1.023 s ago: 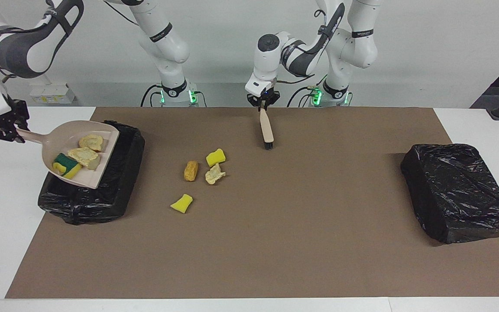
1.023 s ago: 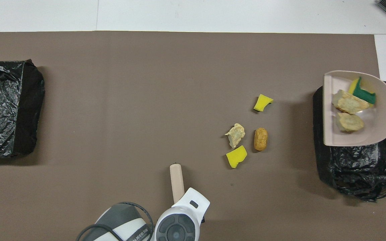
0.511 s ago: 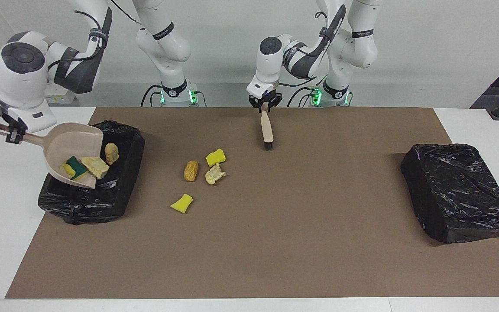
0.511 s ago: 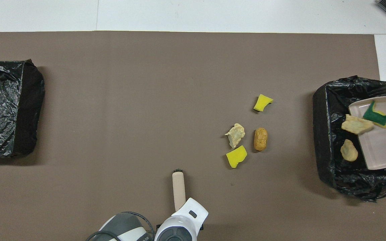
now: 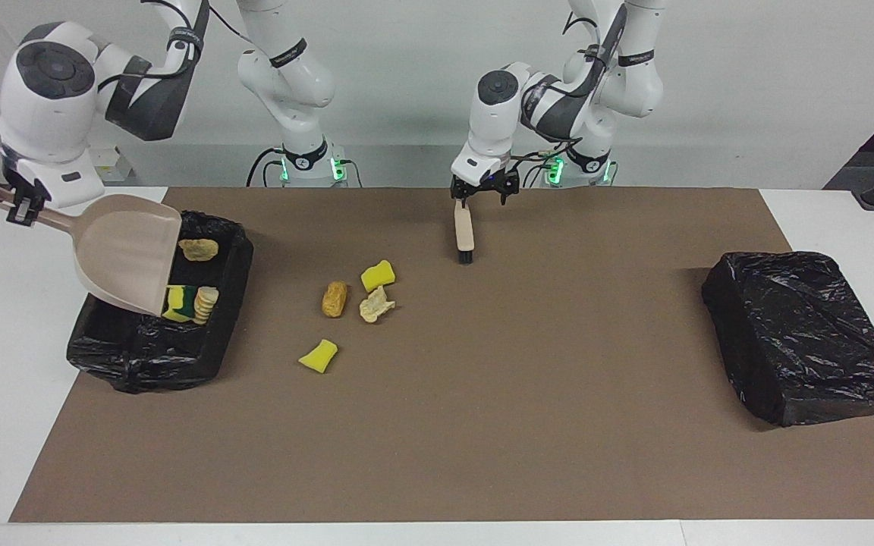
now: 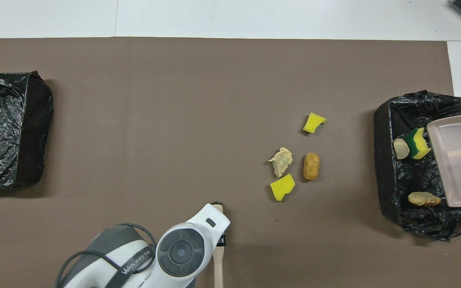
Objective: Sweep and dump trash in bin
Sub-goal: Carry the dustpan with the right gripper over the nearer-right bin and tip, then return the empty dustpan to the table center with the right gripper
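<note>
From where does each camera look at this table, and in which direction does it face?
Facing view: high across the table, facing the robots; shows both arms, left gripper over the brush, right gripper holding the dustpan over the bin.
Overhead view: high above the robots' end, looking steeply down and forward; only the left arm shows.
Shared: the mat, loose trash, bin, dustpan and brush, half a turn apart.

Four scraps of trash [image 5: 346, 303] lie loose mid-mat, two yellow sponge chunks, a golden-brown piece and a pale paper wad, while three more sit in the black-lined bin [image 5: 228, 265].
</note>
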`<action>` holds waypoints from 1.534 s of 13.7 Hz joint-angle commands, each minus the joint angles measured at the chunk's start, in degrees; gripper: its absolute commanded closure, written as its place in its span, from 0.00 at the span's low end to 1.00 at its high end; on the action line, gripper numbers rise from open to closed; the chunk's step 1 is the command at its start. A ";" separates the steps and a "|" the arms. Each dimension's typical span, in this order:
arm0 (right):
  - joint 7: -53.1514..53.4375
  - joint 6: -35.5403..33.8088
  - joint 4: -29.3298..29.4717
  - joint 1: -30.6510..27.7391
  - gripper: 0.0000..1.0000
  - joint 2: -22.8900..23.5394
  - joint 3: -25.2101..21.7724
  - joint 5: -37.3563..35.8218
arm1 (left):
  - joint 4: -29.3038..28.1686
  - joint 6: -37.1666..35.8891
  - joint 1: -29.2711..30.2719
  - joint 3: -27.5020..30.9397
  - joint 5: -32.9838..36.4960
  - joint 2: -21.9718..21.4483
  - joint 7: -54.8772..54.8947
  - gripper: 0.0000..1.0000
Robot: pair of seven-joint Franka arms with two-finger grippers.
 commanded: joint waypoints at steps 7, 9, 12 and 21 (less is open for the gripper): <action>23.12 -10.76 13.82 2.61 1.00 0.60 9.56 14.48 | 22.45 -19.21 23.89 -0.40 6.45 -0.39 31.05 0.00; 39.11 -9.00 13.47 3.83 1.00 0.60 10.44 22.07 | 25.80 -21.16 28.27 -0.13 7.70 0.05 37.01 0.00; 65.81 -7.33 13.12 13.48 1.00 4.45 10.53 24.21 | 34.30 -26.34 31.81 -0.13 6.38 3.03 42.40 0.00; 117.10 3.73 14.52 32.56 1.00 21.94 10.80 31.49 | 42.07 -29.69 32.25 -0.05 6.47 7.35 42.50 0.00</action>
